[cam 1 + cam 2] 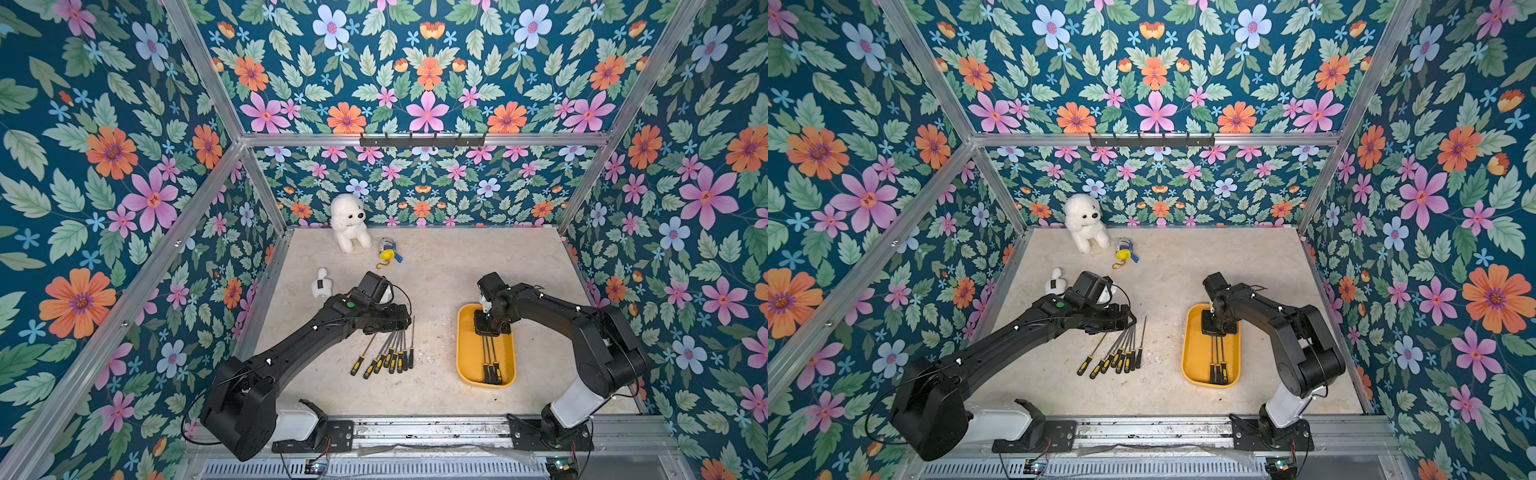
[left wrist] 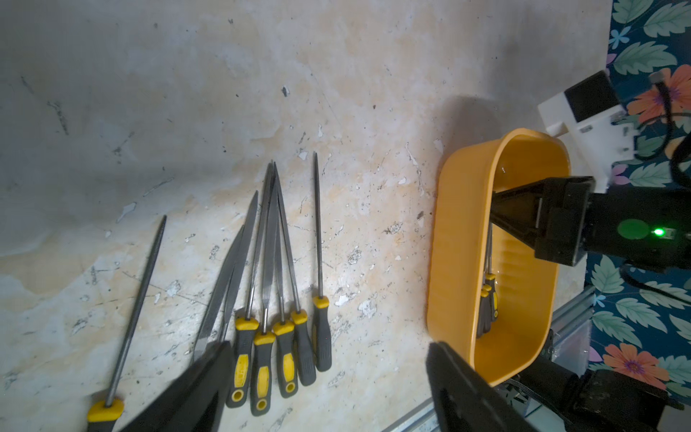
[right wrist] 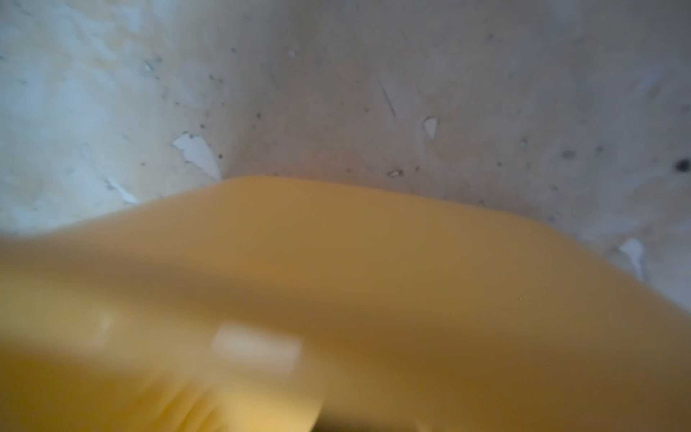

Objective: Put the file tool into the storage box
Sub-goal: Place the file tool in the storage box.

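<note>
While the left hand (image 2: pixel 329 349) is hovering wide open over a fan of slim steel files (image 1: pixel 392 353) with black-and-yellow handles lying on the beige counter (image 1: pixel 436 270), the right hand (image 1: pixel 491 326) is hanging closed inside the shallow yellow-orange plastic storage box (image 1: pixel 464 353), where three more files (image 1: pixel 490 368) are lying.

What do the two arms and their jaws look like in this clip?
Left arm and right arm are matte black, boxy segments on white base links. Each wrist bears a round green disc; thin black cables loop alongside. Jaws are black, tapered wedges.
</note>
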You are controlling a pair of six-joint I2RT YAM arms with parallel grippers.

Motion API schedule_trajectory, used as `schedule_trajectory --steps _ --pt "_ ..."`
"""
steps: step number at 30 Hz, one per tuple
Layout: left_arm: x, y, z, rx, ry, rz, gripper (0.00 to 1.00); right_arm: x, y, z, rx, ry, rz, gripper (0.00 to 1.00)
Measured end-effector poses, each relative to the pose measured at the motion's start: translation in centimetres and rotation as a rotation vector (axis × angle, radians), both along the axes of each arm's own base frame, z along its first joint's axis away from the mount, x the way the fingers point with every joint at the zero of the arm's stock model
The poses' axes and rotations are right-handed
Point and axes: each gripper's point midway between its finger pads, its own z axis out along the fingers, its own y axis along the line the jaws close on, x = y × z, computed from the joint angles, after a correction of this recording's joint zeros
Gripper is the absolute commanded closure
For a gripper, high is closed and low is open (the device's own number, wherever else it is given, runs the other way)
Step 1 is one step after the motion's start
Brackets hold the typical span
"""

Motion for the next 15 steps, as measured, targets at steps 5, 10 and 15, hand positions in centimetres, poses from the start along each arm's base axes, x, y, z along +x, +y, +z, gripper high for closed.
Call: schedule_trajectory --steps 5,10,15 --pt "0.0 0.9 -0.6 0.024 0.001 0.024 0.13 0.0 0.0 -0.3 0.001 -0.008 0.000 1.00" --pt "0.0 2.1 -1.3 0.052 0.013 0.070 0.13 -0.1 -0.1 -0.5 0.005 -0.017 0.000 0.91" --pt "0.0 4.3 -2.1 0.116 0.041 0.148 0.13 0.1 0.2 0.0 0.015 -0.034 0.001 0.72"
